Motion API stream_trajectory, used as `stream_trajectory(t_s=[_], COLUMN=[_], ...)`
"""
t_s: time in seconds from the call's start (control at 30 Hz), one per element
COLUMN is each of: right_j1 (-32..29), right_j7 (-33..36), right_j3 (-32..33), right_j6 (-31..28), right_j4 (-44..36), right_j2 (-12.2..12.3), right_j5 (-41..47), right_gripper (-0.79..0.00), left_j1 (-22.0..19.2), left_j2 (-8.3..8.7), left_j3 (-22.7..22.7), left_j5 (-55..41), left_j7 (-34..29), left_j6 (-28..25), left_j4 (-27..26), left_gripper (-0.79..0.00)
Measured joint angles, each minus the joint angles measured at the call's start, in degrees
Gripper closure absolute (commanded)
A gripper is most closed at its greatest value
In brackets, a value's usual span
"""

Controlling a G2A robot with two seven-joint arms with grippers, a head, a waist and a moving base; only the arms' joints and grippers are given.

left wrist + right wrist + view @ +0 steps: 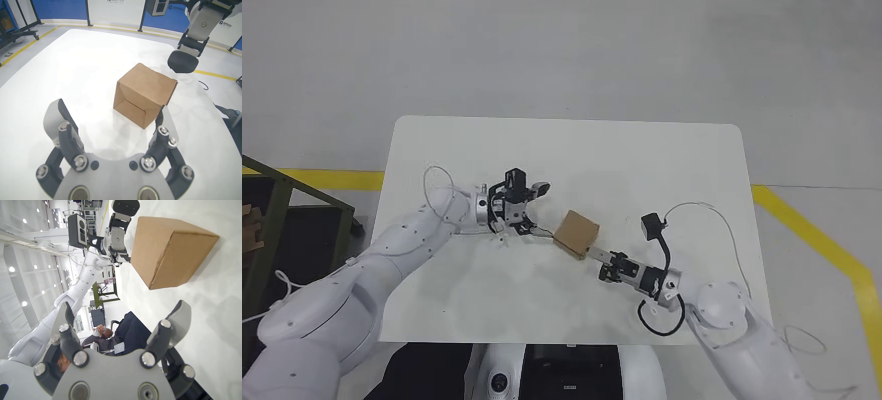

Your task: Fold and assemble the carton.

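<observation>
The carton (577, 234) is plain brown; the table (662, 160) is white; the floor stripe (827, 245) at right is yellow.

Robotics lab: yellow floor tape (342, 180), blue partition panels (62, 9).

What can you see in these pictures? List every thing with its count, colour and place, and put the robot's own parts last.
carton: one, brown, middle of the table, one end open
table: one, white, under the carton
floor tape: several strips, yellow, around the table
frame: one, dark green, beyond the table's edge
left gripper: one, grey and black, open, close to the carton's open end
right gripper: one, grey and black, open, facing a closed side of the carton, apart from it
</observation>
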Motion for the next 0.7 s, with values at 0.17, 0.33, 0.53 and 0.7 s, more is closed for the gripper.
stream_trajectory(t_s=[0.17,0.33,0.53,0.7], right_j1=[-0.1,-0.6,-2.2,-2.6], right_j7=[0.1,-0.5,-0.9,-0.6], right_j3=[0.0,0.6,1.9,2.3], right_j6=[-0.2,-0.6,-1.4,-1.4], right_j4=[-0.2,-0.4,-1.3,-1.9], right_j2=[0.1,0.2,0.5,0.6], right_j5=[0.1,0.4,0.5,0.4], right_gripper=[-0.785,-0.785,-0.785,-0.785], left_j1=[0.2,-0.1,-0.6,-0.3], left_j2=[-0.61,-1.64,-2.89,-2.57], left_j3=[0.2,0.6,1.0,0.3], left_j5=[1.7,2.8,4.2,5.6], left_j7=[-0.5,-2.0,-2.7,0.2], left_j6=[-0.8,-1.8,-2.0,-1.8], left_j4=[-1.1,-2.2,-2.9,-1.9], left_gripper=[-0.785,-0.785,-0.785,-0.785])
